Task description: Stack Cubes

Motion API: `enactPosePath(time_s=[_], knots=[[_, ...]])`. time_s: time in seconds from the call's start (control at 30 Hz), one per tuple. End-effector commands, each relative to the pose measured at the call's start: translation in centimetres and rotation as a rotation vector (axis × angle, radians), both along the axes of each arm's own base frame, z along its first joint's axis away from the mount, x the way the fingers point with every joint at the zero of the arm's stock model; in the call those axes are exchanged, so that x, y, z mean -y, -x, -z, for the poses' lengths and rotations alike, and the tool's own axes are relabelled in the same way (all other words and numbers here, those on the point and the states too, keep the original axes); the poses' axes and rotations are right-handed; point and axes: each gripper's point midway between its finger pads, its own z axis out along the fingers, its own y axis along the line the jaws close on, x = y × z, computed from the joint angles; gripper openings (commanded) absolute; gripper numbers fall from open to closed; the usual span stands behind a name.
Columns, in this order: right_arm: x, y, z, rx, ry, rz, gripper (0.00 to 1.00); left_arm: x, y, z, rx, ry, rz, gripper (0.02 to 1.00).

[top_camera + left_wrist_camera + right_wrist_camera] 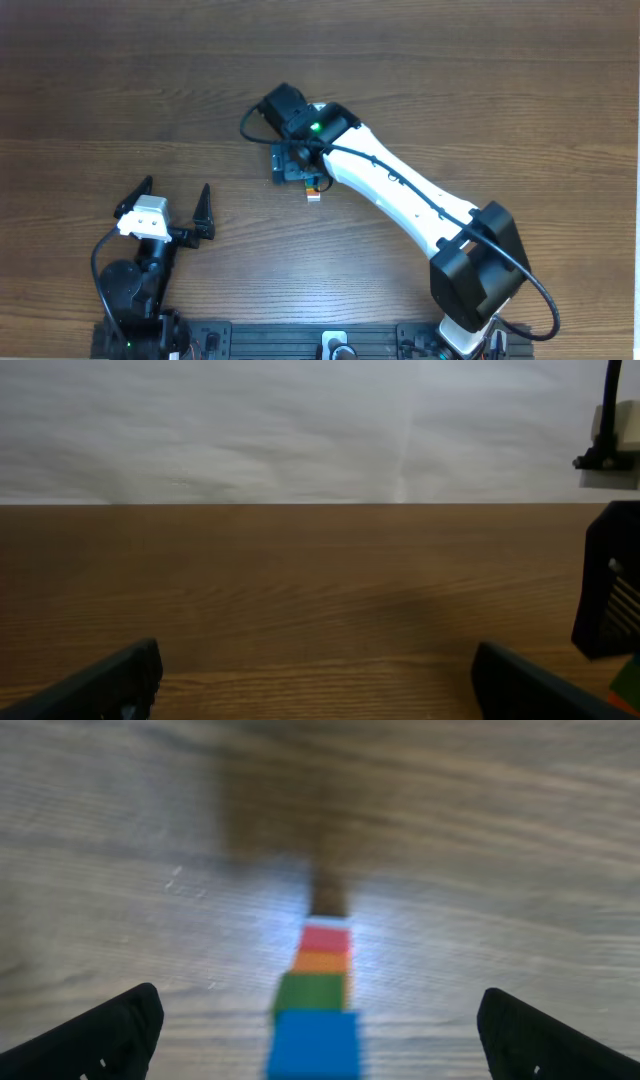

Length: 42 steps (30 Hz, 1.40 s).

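Observation:
A stack of cubes (318, 1005) stands on the wooden table: blue (315, 1042) nearest the camera, then green (311, 991), orange (322, 961) and red (325, 937). My right gripper (320, 1025) hangs above the stack, open, with its fingers wide on either side and nothing between them. In the top view the right gripper (291, 163) is at the table's middle, and a sliver of the stack (313, 190) shows beside it. My left gripper (176, 207) is open high over the table at the near left. Its wrist view shows its spread fingers (100, 685) over bare wood.
The wooden table (500, 90) has free room all around the stack. In the left wrist view the right arm's black gripper body (610, 590) shows at the right edge, with a pale wall behind the table.

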Motion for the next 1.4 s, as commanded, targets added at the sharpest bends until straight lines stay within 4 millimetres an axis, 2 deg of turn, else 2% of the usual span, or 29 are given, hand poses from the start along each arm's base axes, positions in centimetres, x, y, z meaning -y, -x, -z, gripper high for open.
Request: enactPosePath(time_s=[0.03,0.07,0.17,0.23,0.3,0.37,0.5,0.67,0.7,0.77,0.9,1.1,1.3,1.4], knots=[[4.5,-3.7,-4.2,0.129,0.002,0.056,0.991,0.2,0.0,0.1,0.004,-0.013,0.014,1.0],[6.6,-4.6,-5.6,0.152,-0.012,0.08,0.991,0.2,0.0,0.1,0.004,-0.014,0.013,1.0],[11.4,-5.7,-8.3,0.219,0.004,0.124,0.993,0.2,0.0,0.1,0.004,-0.013,0.014,1.0],[14.7,-5.7,-9.6,0.264,0.038,0.168,0.993,0.2,0.0,0.1,0.004,-0.013,0.014,1.0],[17.1,-5.2,-10.4,0.305,0.061,0.188,0.993,0.2,0.0,0.1,0.004,-0.013,0.014,1.0],[18.7,-4.3,-11.0,0.368,0.064,0.176,0.993,0.2,0.0,0.1,0.004,-0.014,0.013,1.0],[20.4,-1.8,-11.8,0.532,0.039,0.165,0.993,0.2,0.0,0.1,0.004,-0.013,0.014,1.0],[22.8,2.4,-12.0,0.712,0.011,0.197,0.991,0.2,0.0,0.1,0.004,-0.014,0.013,1.0],[24.1,4.0,-11.7,0.772,0.005,0.236,0.993,0.2,0.0,0.1,0.004,-0.014,0.013,0.998],[25.2,5.3,-11.5,0.829,0.002,0.273,0.991,0.2,0.0,0.1,0.004,-0.014,0.013,1.0],[26.7,7.3,-10.5,0.945,-0.018,0.326,0.993,0.2,0.0,0.1,0.004,-0.013,0.014,1.0],[26.5,7.9,-9.3,1.096,-0.069,0.316,0.991,0.2,0.0,0.1,0.004,-0.013,0.014,1.0],[25.4,7.8,-8.4,1.19,-0.051,0.183,0.991,0.2,0.0,0.1,0.004,-0.014,0.013,1.0],[24.5,7.8,-7.2,1.185,-0.061,0.12,0.993,0.2,0.0,0.1,0.004,-0.013,0.014,1.0]])
